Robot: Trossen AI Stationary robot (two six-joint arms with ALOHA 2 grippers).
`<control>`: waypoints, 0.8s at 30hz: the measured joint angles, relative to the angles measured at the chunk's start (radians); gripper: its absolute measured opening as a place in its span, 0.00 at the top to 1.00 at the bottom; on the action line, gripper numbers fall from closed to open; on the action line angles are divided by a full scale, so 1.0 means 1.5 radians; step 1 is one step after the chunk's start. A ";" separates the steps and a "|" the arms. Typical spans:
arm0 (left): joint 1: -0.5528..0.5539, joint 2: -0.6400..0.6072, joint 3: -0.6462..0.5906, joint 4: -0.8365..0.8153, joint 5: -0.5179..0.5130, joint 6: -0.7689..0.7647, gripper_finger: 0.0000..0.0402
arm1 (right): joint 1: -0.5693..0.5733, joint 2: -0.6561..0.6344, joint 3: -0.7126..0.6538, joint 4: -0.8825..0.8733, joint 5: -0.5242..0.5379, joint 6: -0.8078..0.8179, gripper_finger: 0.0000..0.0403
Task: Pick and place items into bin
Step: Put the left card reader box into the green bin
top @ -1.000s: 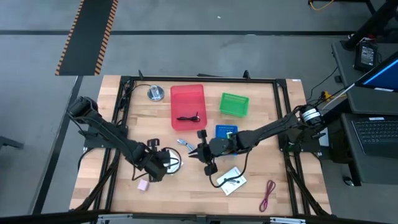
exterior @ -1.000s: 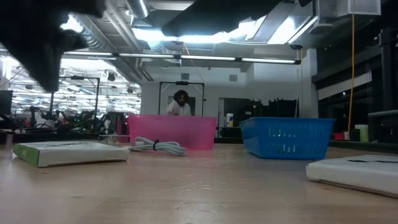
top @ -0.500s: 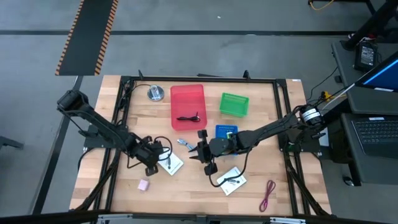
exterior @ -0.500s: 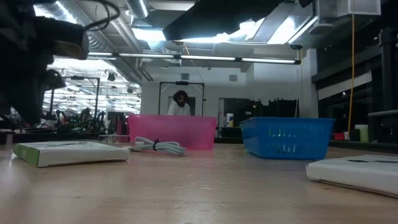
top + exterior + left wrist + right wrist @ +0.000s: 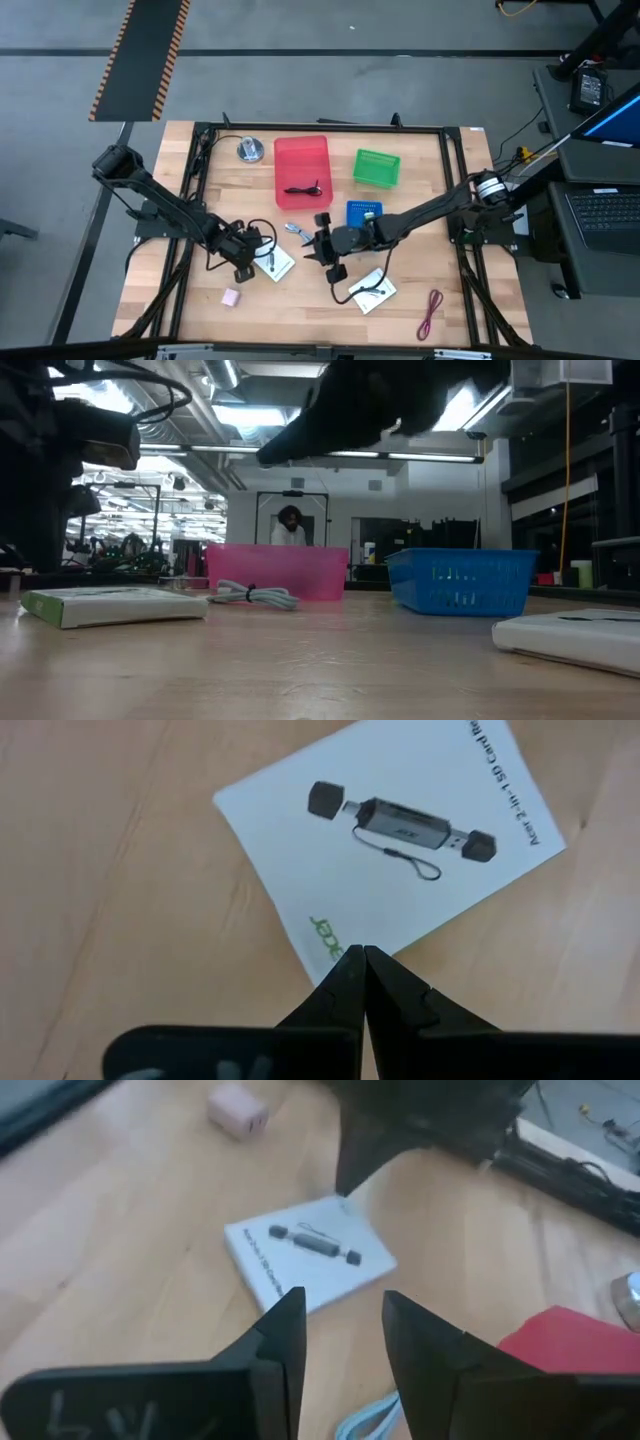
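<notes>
Reaching for the flat white square card point(image 5: 390, 840) at six o'clock of the red plastic bin point(image 5: 301, 171), your left gripper point(image 5: 364, 952) has its fingers pressed together; it may skid the card. Your right gripper point(image 5: 340, 1320), fingers spread, crowds from three o'clock.

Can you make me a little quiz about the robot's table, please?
1. True or false: the left hand has its fingers shut.
2. What lies in the red bin? A) a pink cube B) a black cord C) a silver disc
3. How many white cards lie on the table?
Key: 1 true; 2 B; 3 two.
</notes>
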State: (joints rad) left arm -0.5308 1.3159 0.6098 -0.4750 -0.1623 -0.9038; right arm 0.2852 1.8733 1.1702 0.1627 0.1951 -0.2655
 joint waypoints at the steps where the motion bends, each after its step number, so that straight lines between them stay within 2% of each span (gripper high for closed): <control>1: 0.000 0.003 0.000 0.003 0.000 0.000 1.00 | 0.000 0.006 0.000 0.008 0.005 -0.004 0.72; 5: 0.000 0.015 0.000 0.001 0.004 0.000 1.00 | 0.000 0.020 0.000 0.021 0.048 -0.005 0.72; 24: 0.000 0.069 0.003 0.002 0.003 -0.001 1.00 | 0.012 0.038 0.001 0.039 0.051 -0.003 0.72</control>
State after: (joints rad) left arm -0.5312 1.4193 0.6144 -0.4723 -0.1585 -0.9054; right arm 0.3031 1.9308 1.1721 0.2206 0.2718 -0.2701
